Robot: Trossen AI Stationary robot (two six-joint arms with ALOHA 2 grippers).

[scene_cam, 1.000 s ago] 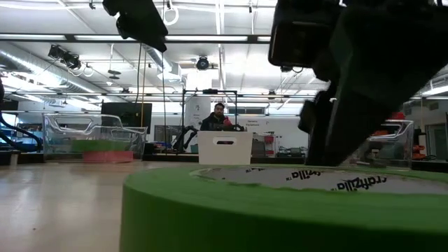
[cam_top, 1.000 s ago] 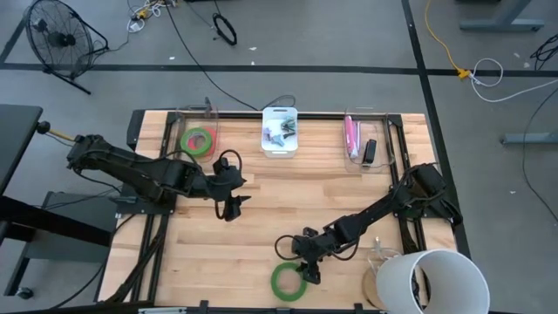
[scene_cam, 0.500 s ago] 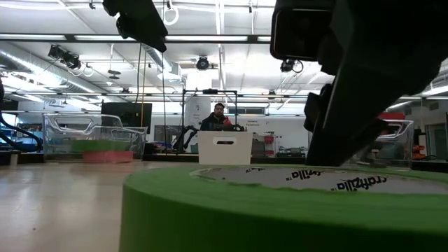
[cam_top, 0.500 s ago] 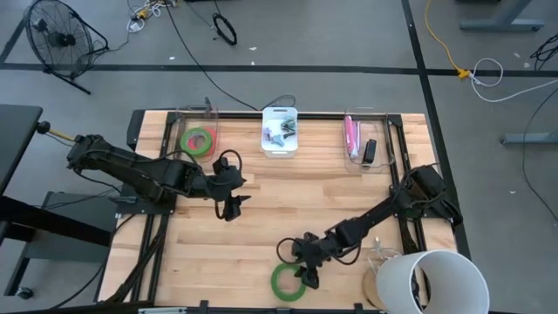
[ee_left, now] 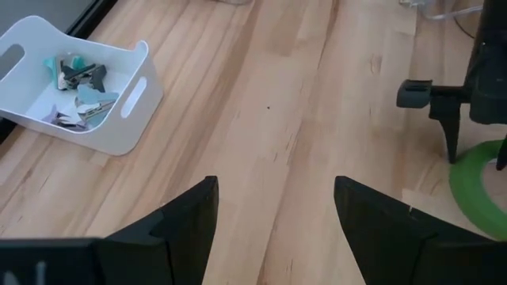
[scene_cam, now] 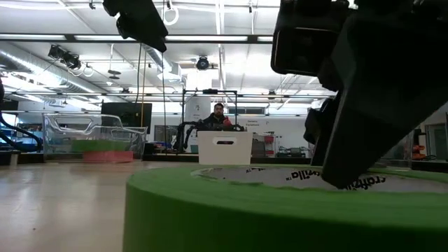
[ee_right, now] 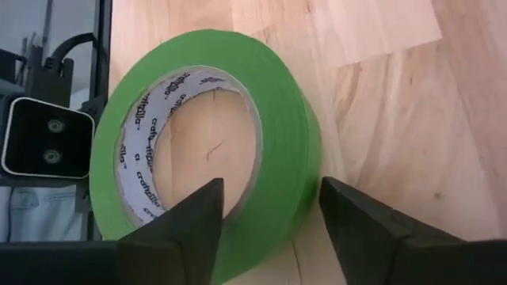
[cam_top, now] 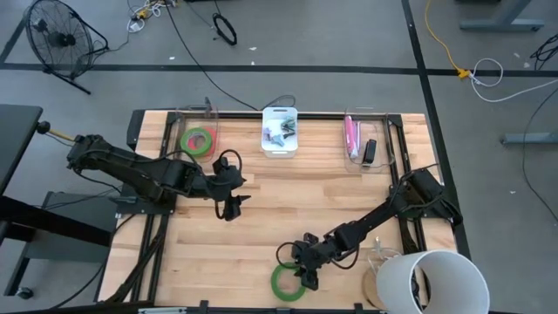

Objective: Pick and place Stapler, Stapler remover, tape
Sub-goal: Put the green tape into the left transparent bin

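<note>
- Jaws of the right gripper (ee_right: 268, 222) stand apart, straddling the wall of a green tape roll (ee_right: 207, 142) at the near edge of the table (cam_top: 261, 218): one finger is over the roll's open centre, the other outside its rim. Whether either finger touches the roll cannot be told.
- That roll lies flat on the wood, its white inner liner printed with lettering; in the high view it shows as a green ring (cam_top: 287, 283) just under the right gripper (cam_top: 305, 266).
- Near it to the right, a large white cylinder (cam_top: 432, 282) stands at the table's near right corner.
- Farther in, the left gripper (cam_top: 230, 208) hangs above bare wood left of the table's centre, its jaws spread wide and holding nothing.
- Along the far edge, a clear bin (cam_top: 197, 135) on the left holds a green tape roll (cam_top: 198, 140) stacked over a red-pink one.
- Beside it, at the middle, a white handled bin (cam_top: 280, 131) holds small staple removers (ee_left: 78, 75).
- On the far right, a clear bin (cam_top: 359, 139) holds a pink stapler (cam_top: 350, 133) and a black stapler (cam_top: 370, 152).
- Beyond the table, a person (scene_cam: 218, 117) sits in the room.
</note>
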